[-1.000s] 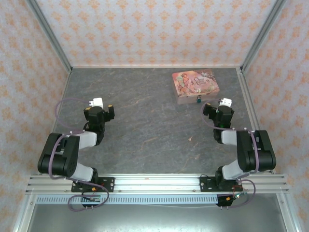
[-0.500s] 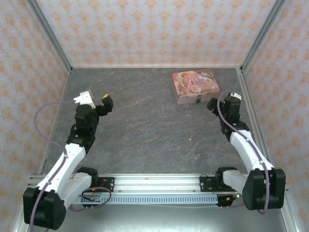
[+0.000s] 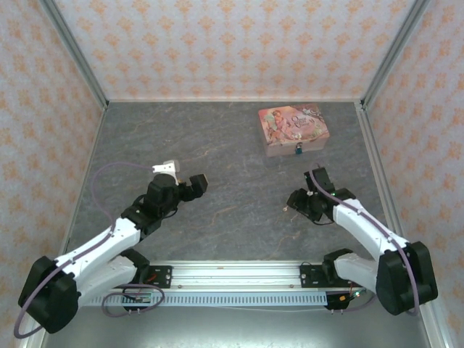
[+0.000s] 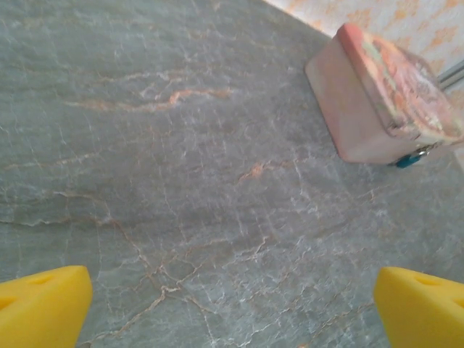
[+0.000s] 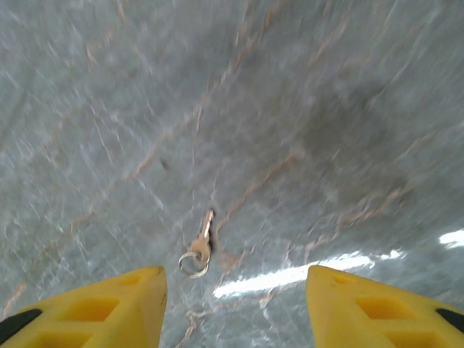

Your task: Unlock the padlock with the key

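Observation:
The key (image 5: pixel 203 245) is a thin pale sliver on a small ring, lying flat on the grey stone table (image 3: pixel 232 159). My right gripper (image 5: pixel 235 308) hovers over it, open, and its yellow fingers (image 5: pixel 109 304) hold nothing; the key lies just ahead of the left one. From above, the right gripper (image 3: pixel 293 203) sits beside the key (image 3: pixel 285 209). The blue-teal padlock (image 3: pixel 297 150) hangs on the front of the pink box (image 3: pixel 293 129). My left gripper (image 3: pixel 187 190) is open over bare table, facing the pink box (image 4: pixel 384 94) and the padlock (image 4: pixel 409 159).
Patterned walls and metal posts (image 3: pixel 72 65) close in the table on three sides. The aluminium rail (image 3: pixel 232 274) carrying both arm bases runs along the near edge. Bare stone lies between the two grippers.
The right gripper has moved from beside the pink box toward the near edge, down over the key, with its jaws narrowing. The left arm has swung right toward the table's middle, still open.

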